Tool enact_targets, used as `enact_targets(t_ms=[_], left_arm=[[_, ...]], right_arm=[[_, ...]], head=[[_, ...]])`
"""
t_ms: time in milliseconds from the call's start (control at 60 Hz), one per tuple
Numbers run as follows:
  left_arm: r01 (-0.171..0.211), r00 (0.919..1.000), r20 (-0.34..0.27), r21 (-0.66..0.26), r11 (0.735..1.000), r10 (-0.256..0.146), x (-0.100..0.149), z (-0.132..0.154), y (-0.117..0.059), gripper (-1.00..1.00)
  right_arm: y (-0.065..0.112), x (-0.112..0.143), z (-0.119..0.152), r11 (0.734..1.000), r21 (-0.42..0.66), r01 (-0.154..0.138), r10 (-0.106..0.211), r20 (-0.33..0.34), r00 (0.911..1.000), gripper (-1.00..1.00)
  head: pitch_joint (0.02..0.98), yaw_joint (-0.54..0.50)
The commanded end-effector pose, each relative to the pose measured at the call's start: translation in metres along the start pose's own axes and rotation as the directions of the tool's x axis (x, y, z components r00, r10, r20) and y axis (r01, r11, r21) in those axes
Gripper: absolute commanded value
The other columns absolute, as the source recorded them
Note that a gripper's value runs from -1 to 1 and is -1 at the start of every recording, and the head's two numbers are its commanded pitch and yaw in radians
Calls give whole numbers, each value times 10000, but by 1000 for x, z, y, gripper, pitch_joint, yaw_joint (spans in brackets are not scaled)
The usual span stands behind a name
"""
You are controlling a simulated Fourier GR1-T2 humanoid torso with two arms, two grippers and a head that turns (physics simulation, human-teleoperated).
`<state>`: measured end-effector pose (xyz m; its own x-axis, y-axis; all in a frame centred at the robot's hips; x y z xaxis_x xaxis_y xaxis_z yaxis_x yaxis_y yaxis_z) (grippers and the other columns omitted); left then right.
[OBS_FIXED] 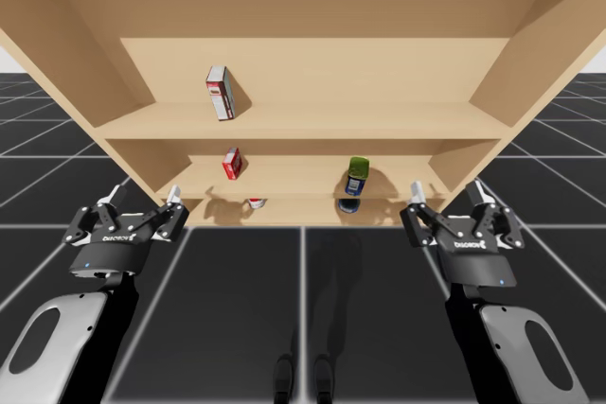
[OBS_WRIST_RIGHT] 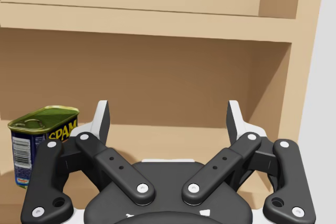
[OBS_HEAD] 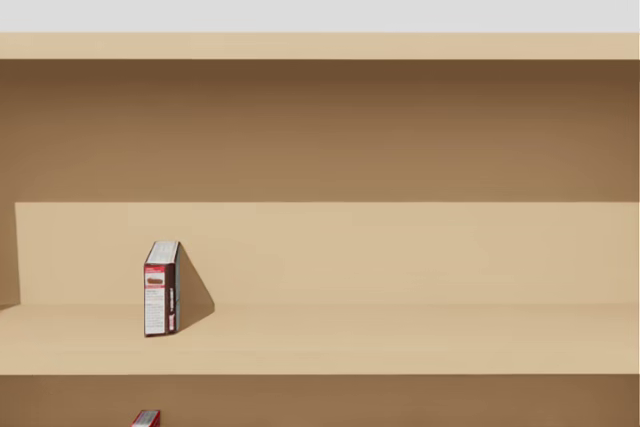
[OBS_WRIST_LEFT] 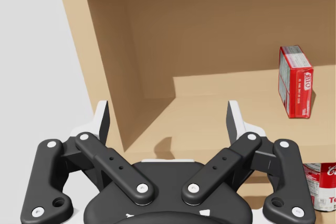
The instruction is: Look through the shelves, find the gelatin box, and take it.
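A small red box stands on the middle shelf; in the left wrist view this red box is ahead of my left gripper and off to one side. Its top corner peeks in below the upper shelf in the head view. A taller red, white and dark box stands upright on the upper shelf, also seen as the tall box. My left gripper hangs open before the shelf's left end. My right gripper is open before its right end. Both hold nothing.
A blue can with a green top sits on the middle shelf, ahead of and beside my right gripper. A red and white can stands on the lowest shelf. The wooden side walls flank the shelves.
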<state>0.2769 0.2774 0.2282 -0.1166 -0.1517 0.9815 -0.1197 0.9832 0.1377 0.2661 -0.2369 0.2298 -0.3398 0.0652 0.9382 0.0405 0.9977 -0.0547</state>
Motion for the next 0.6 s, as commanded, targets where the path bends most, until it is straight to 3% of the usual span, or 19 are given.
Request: enact_targets(t_ms=[17,50,100,150,417,600], left_arm=[[-6,10000,15,15,10000,6,0,0,1,-1000],[-9,10000,19,8,10000,9,0,0,1,-1000],[-12,10000,18,9,10000,12,0,0,1,-1000],[-18,10000,18,10,10000,18,0,0,1,-1000],[-73,10000,-12,62,10000,73,1,0,4,-1000],[-82,10000,-21,51,10000,82,2,0,4,-1000]], right_arm=[[-2,0,3,9980,-365,513,-500,340,9982,-1000],[-3,2,3,9987,-216,469,-464,229,9987,-1000],[-4,3,3,9973,-131,722,-719,191,9972,-1000],[-6,5,1,9969,5,784,-784,80,9969,-1000],[-6,4,1,9977,15,675,-675,80,9977,-1000],[-4,2,1,9983,243,523,-523,29,9986,-1000]], head=[[90,-3],[91,-3],[95,-2],[107,0],[282,30],[384,151]])
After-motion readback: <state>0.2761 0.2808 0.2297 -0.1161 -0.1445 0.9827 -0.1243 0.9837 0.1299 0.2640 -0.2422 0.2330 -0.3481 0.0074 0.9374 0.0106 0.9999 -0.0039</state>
